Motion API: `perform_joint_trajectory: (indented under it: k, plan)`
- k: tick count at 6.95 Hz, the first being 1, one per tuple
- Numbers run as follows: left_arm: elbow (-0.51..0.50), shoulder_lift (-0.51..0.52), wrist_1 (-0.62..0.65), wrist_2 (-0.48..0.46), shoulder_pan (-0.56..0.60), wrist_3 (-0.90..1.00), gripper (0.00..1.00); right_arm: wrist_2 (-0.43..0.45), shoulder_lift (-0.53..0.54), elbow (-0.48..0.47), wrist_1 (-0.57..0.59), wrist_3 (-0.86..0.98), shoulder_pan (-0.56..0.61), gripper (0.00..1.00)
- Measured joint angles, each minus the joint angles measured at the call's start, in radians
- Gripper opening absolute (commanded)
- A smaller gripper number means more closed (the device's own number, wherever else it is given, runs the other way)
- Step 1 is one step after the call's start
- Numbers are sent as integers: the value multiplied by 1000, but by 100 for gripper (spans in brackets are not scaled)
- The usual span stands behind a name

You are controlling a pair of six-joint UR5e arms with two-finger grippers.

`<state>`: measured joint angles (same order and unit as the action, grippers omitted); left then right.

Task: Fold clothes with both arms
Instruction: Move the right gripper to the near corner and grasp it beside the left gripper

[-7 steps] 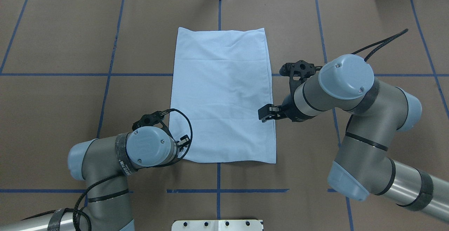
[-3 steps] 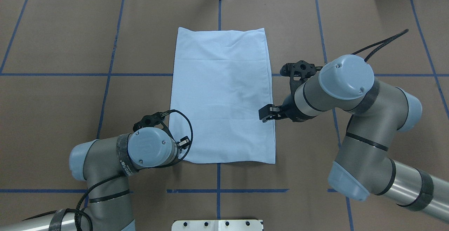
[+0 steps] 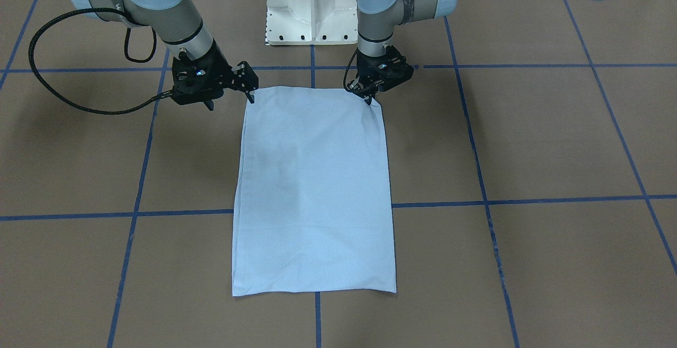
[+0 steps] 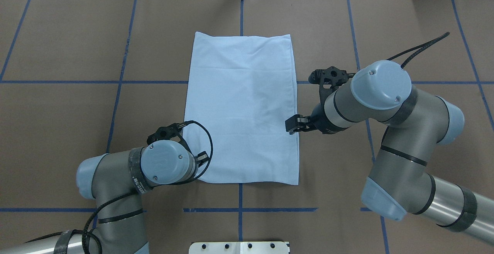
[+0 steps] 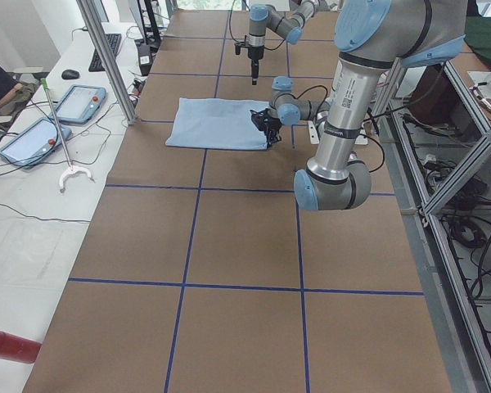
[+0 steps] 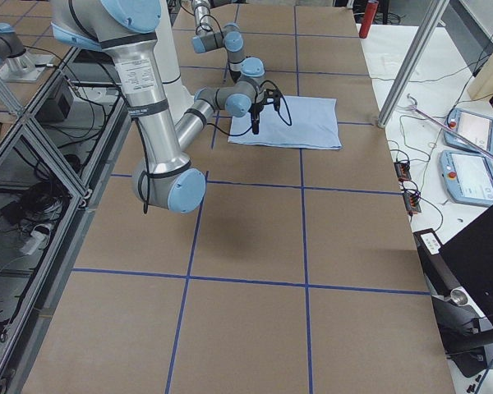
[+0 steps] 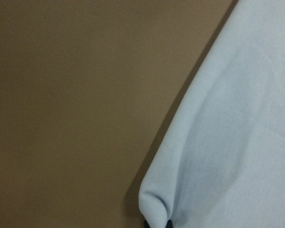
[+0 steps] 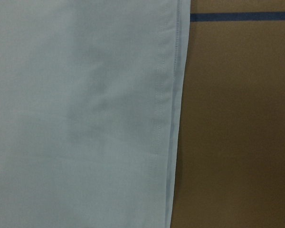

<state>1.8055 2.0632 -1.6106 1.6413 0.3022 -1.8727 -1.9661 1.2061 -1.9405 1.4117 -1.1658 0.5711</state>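
Front-facing view: the pale blue T-shirt [image 3: 312, 189] lies flat on the desk [image 3: 529, 152] as a tall folded rectangle, one short edge nearest the robot. The left tool [image 3: 374, 95] is down on one corner of that edge, where the cloth puckers slightly. The right tool [image 3: 249, 93] seems to sit by the other corner. I judge that both work at this end so they can carry it over toward the far end for the next fold.

Overhead view: this corrects the last point. The right tool lies over the shirt's long right side, about midway, so it is probably raised and not yet at its corner. The left corner is hidden under the left wrist.

Side views: the right tool points straight down and appears to hang clear of the cloth, but it is too small to read.

Left wrist view: only here does the grip show, with dark fingertips [image 7: 168, 223] closed on a bunched corner.

Right wrist view: this shows the stitched hem [image 8: 173, 95], bare desk and a blue tape line [image 8: 242, 16], but no fingers, so I cannot tell whether that tool is open or closed
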Motion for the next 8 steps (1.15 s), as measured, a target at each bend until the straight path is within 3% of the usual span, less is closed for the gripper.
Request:
perform_joint_trajectory:
  k: [2,4,8]
  plan:
    - [35,1,6,1,2,-1,0,2,4,-1,0,-11,-4,100]
    - [100,5,51,5,1,-1,0,37,1,-6,-2,-139,-58,100]
    - [145,6,81,8,-4,0,0,353,-21,-4,-18,-692,-338,100]
